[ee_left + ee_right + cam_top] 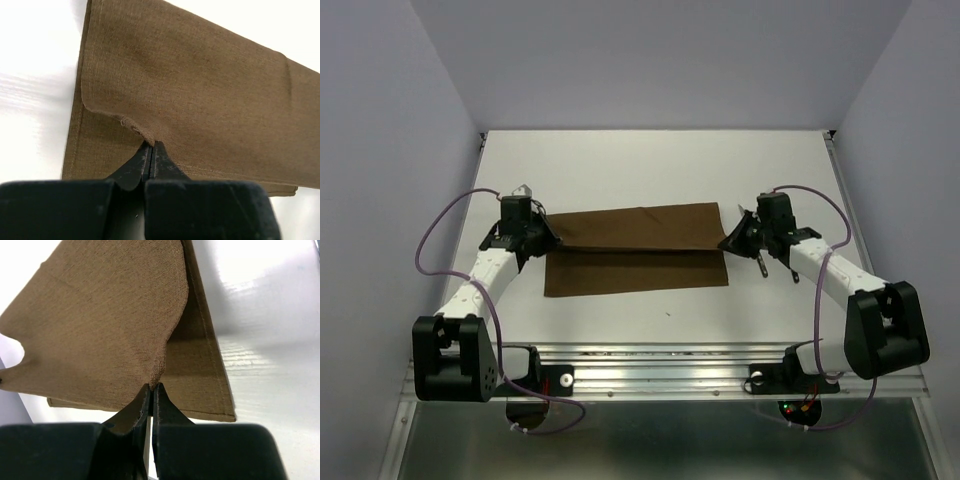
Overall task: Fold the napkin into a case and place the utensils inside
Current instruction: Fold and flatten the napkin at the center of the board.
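the napkin (635, 250) lies across the middle of the table (650, 165), long side running left to right, between the two arms. the cloth is thin and soft. its edge curves up and puckers at each pinch, so it is judged light, limp and unlikely to keep a crease unless pressed flat. the best hold is judged to be the hemmed edge near the corners, both ends together. otherwise slack in the middle may wrinkle the fold.

the left gripper (542, 238) sits at the napkin's left end. its jaws are closed tight on the edge of an upper layer, which is raised off the layer lying flat beneath. the right gripper (732, 240) sits at the right end, likewise clamped on the raised edge of that upper layer. the lower layer rests on the table below both grippers, its near edge reaching toward the arm bases.
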Available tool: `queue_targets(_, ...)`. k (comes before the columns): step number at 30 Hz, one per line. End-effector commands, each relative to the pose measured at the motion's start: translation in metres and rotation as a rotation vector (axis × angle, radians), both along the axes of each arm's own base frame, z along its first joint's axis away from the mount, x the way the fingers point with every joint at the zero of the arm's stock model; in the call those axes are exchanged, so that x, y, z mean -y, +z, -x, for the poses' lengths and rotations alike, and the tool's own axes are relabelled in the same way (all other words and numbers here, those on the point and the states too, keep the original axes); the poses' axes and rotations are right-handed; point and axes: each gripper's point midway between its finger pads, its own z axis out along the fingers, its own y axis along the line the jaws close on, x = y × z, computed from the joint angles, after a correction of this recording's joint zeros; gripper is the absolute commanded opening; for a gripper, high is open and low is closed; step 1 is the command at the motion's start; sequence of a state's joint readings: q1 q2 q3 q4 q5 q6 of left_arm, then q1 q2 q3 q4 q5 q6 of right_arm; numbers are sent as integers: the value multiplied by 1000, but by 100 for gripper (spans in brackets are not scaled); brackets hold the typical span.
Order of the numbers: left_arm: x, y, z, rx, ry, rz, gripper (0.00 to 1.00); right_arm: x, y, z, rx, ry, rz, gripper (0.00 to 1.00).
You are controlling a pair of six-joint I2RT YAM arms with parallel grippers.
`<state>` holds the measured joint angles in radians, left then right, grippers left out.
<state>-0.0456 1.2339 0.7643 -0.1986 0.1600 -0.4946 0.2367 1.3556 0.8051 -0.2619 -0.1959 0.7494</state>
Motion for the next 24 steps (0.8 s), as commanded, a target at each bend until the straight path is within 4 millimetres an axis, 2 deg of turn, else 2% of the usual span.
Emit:
queue_targets(1,-1,13,-5,75,36,14,0,-2,5,2,29,1,-19,1)
queue_targets(6,-4,20,-5,80,56,1,0,-2,8,2,39,10,-19,1)
queue_targets(11,-5,14,2,53,66,-3,0,-2,9,6,48,14,-26,1)
queue_targets(15,-7,23,1,67,77,-5,0,-6,16,7,58,43,-41,1)
queue_targets(16,-8,31,-4,82,77,-13,0,-6,18,7,64,55,-32,1)
queue_targets(18,-9,32,-7,65,76,-26,0,-6,26,4,80,66,-21,1)
queue_targets(19,-11,40,-13,84,72,-40,0,-6,27,4,85,82,-9,1)
queue_targets(21,-11,45,-19,90,66,-50,0,-7,30,3,98,106,-4,1)
queue_targets(23,-8,61,-33,138,47,-46,0,-6,35,-7,118,106,16,1)
queue_targets(24,-8,60,-40,130,44,-50,0,-6,36,-11,123,102,23,1)
